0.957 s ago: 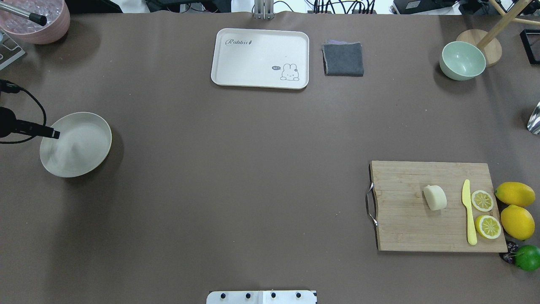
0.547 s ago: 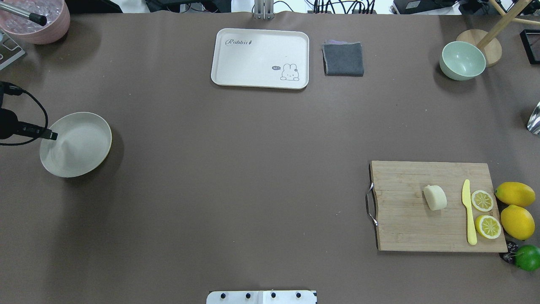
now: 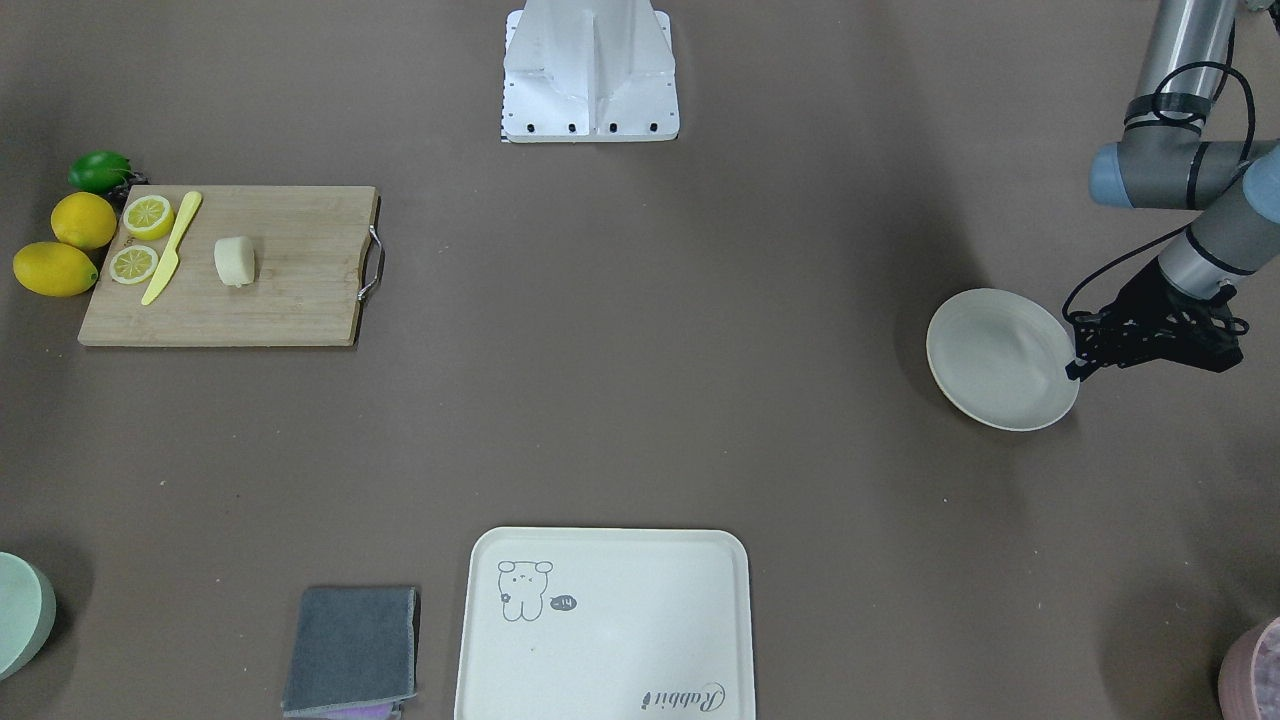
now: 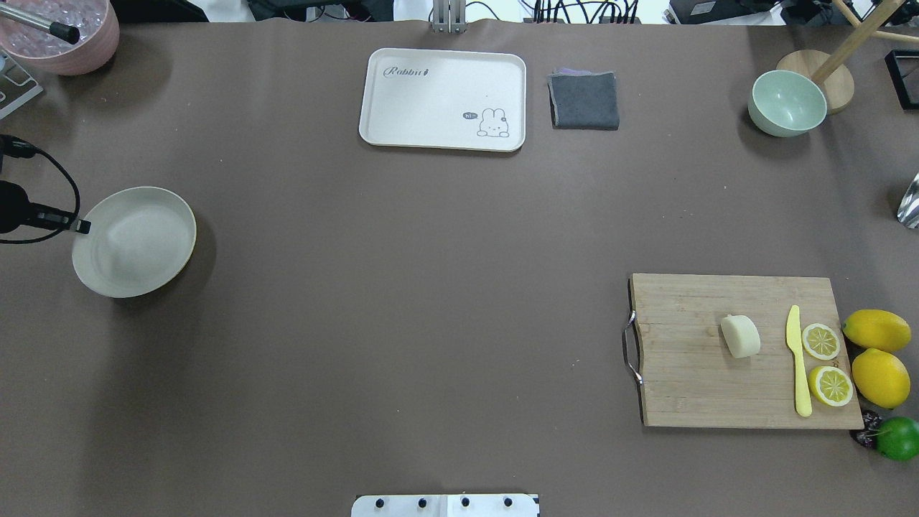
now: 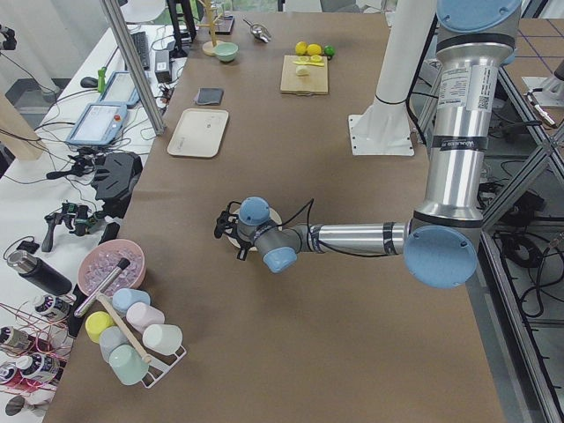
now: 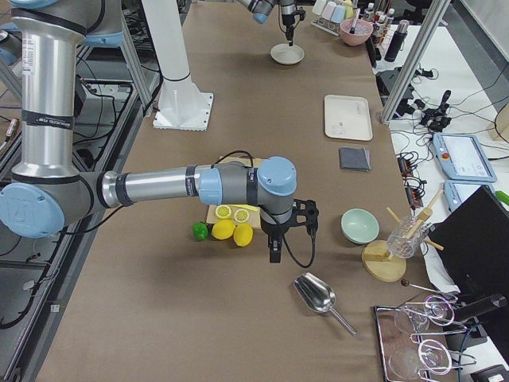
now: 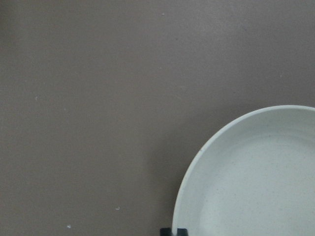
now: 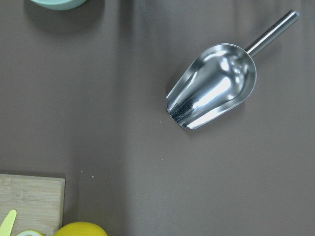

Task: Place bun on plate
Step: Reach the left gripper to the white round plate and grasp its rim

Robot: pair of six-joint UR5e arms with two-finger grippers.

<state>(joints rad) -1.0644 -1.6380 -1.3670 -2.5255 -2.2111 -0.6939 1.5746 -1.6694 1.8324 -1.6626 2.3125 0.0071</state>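
The bun (image 4: pixel 740 336), a pale cream lump, lies on the wooden cutting board (image 4: pixel 682 359) at the right, with no gripper near it. The plate (image 4: pixel 143 244), round and off-white, sits flat at the table's left side. My left gripper (image 4: pixel 82 226) points down at the plate's left rim. In the left wrist view its two dark tips stand close together on either side of the rim of the plate (image 7: pixel 256 187). My right gripper (image 6: pixel 274 253) hangs beyond the board's right end, above the bare table. It is wide open.
A yellow knife (image 4: pixel 797 359) and two lemon slices (image 4: pixel 820 341) share the board; whole lemons (image 4: pixel 876 329) and a lime (image 4: pixel 897 438) lie beside it. At the back stand a rabbit tray (image 4: pixel 441 97), grey cloth (image 4: pixel 584 100) and green bowl (image 4: pixel 787 103). A metal scoop (image 8: pixel 214 88) lies below my right wrist.
The plate now sits slightly further right. My left gripper, open before, has closed on the dish's rim.
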